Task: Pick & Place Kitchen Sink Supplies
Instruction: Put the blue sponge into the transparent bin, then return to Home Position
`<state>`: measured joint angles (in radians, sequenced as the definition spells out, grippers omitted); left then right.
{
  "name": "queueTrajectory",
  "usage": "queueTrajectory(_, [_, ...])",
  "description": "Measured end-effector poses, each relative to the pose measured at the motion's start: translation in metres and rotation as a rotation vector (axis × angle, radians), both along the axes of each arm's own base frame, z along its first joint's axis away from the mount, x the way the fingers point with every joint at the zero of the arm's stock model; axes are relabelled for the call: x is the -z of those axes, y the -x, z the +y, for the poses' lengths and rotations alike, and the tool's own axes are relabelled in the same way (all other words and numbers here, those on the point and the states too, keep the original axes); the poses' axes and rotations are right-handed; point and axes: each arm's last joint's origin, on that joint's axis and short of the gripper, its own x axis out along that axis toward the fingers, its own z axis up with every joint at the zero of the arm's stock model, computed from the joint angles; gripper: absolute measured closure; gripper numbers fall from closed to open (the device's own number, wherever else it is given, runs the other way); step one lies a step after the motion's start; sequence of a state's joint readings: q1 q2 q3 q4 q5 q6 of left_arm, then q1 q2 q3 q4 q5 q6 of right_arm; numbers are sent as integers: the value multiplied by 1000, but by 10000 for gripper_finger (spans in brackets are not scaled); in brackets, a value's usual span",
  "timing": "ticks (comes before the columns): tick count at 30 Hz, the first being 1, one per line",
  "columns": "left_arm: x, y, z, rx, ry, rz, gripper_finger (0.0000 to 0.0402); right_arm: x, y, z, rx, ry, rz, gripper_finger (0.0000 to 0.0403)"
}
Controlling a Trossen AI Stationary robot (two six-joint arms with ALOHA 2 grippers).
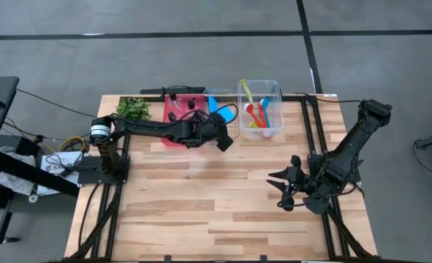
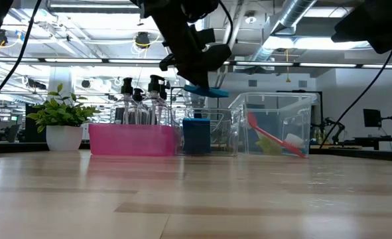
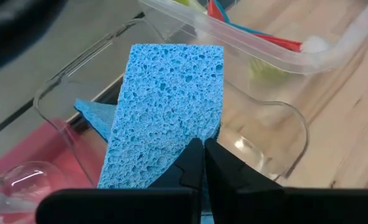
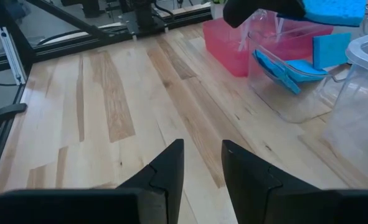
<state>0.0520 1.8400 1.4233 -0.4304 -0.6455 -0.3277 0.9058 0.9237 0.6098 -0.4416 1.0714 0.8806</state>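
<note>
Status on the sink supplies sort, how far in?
Looks mostly done: bottles stand in the red bin, brushes lie in the clear bin, and sponges sit in the middle bin. In hand: the left end effector is shut on a blue sponge above that bin. Left: dropping it. The right end effector waits.
</note>
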Motion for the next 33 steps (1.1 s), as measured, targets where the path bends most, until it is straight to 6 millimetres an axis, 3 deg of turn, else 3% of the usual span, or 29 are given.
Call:
queueTrajectory(8, [0, 0, 2, 26, -24, 26, 383, 0, 0, 0, 0, 0, 0, 301])
queueTrajectory(23, [0, 0, 2, 24, -21, 25, 189, 0, 0, 0, 1, -9, -6, 301])
queueTrajectory(28, [0, -1, -4, 11, 2, -4, 158, 0, 0, 0, 1, -10, -6, 301])
queueTrajectory(33, [-8, 3, -19, 93, 10, 14, 151, -1, 0, 0, -2, -12, -4, 301])
